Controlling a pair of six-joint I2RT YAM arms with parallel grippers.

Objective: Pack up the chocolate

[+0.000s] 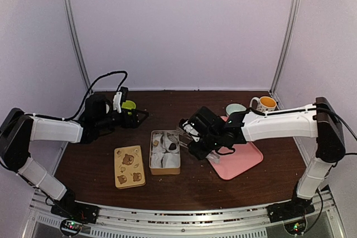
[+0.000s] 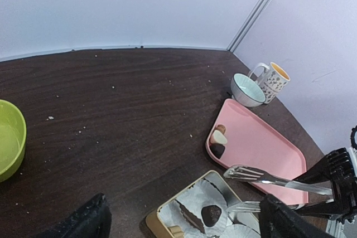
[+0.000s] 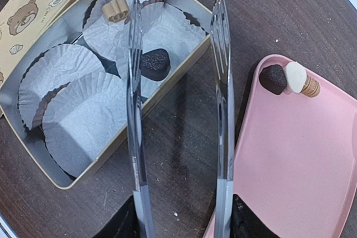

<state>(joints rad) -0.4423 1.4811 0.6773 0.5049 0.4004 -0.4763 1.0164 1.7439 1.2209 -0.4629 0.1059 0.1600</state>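
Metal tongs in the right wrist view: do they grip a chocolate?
No, the metal tongs are spread wide and the dark brown chocolate lies loose in a white paper cup.

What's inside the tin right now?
The tin holds white paper cups, a dark chocolate in one and a tan striped chocolate in another. The tongs cover strips of the cups; the floor beneath them is hidden.

Soft, dimmish even light, faint shadows, mild glare on the tongs [image 3: 134, 110].

We see dark chocolate [image 3: 154, 63] and tan chocolate [image 3: 115, 9] in tin's [image 3: 184, 66] paper cups [image 3: 83, 121]; second dark chocolate [image 3: 273, 78] touches cream-tan chocolate [image 3: 301, 79] at tray [image 3: 301, 154] corner.
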